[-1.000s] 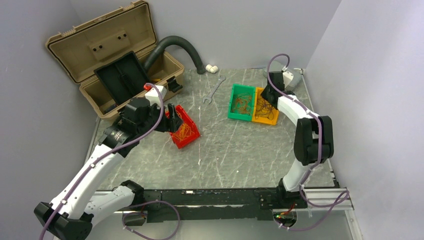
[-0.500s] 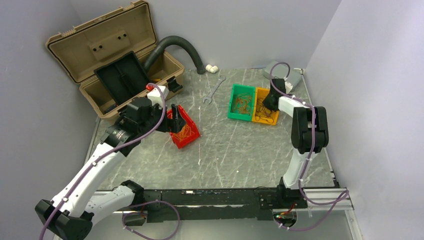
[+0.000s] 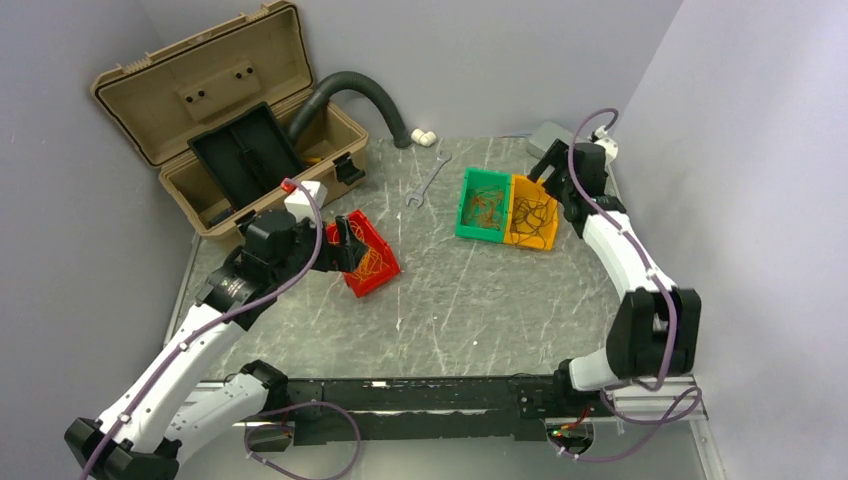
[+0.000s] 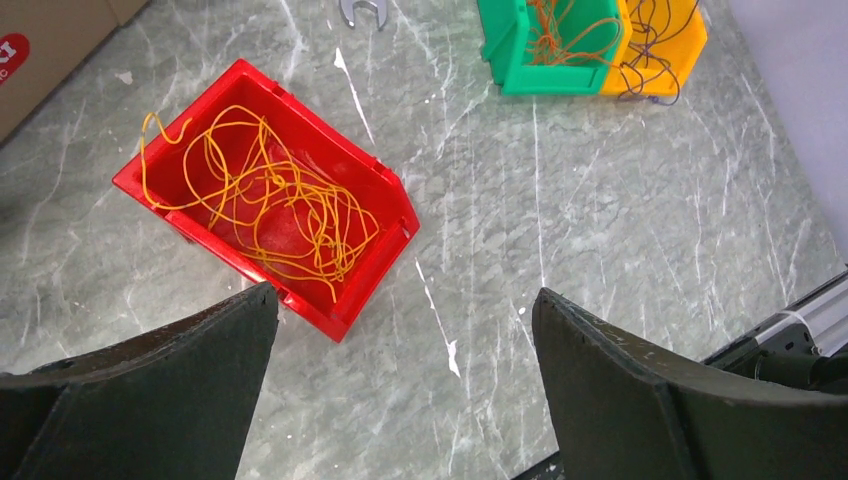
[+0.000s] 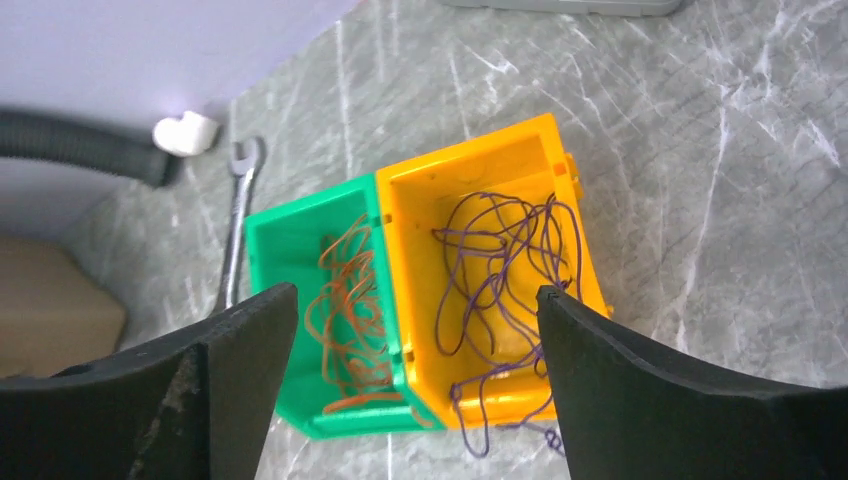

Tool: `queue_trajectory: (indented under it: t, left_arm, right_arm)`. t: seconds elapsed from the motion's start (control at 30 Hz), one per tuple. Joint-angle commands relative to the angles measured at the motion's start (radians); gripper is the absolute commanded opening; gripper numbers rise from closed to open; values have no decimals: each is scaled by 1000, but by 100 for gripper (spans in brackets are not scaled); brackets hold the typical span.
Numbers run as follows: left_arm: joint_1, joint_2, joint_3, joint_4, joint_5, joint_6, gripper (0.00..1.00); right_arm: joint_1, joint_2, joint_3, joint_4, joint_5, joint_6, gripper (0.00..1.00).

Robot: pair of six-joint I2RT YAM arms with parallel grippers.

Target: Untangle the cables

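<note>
Closer than the top view, the wrist views show both spread and empty: left hand above yellow cables in the mid-frame red bin, right hand above orange cables and purple cables in the adjoining green bin and yellow bin.

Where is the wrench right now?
In the top view the wrench lies on the table near its far edge, between the tan toolbox on the left and the green bin on the right.

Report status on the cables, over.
Left jaws open, empty, near red plastic bin of thin yellow wires. Right jaws open, empty, near orange plastic bin of thin dark wires. Nothing blocking either bin.
</note>
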Motion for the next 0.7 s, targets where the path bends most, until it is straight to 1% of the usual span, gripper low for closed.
queue_trajectory:
  t: [0.0, 0.13, 0.3, 0.4, 0.47, 0.53, 0.63, 0.67]
  left_arm:
    - [-6, -46, -38, 97, -23, -11, 99]
    - [-5, -110, -124, 188, -8, -7, 99]
    - [-5, -156, -188, 192, -40, -24, 99]
    - [-6, -194, -245, 204, -40, -40, 99]
    - [-6, -224, -296, 223, -40, -59, 99]
    - [-6, -245, -342, 234, -69, -79, 99]
    - [-6, -258, -384, 249, -86, -103, 100]
    - [-5, -259, -390, 251, -90, -106, 99]
  right_arm:
    - [0, -143, -97, 50, -92, -37, 94]
    - [1, -253, -218, 120, -216, -73, 95]
    - [1, -334, -321, 35, -207, -63, 90]
    - [1, -411, -421, 48, -214, -55, 86]
    - [1, -470, -521, 98, -211, -33, 81]
    - [0, -511, -600, 160, -182, 5, 72]
    - [-7, -504, -680, 256, -155, 63, 61]
    - [-12, -486, -693, 279, -154, 79, 59]
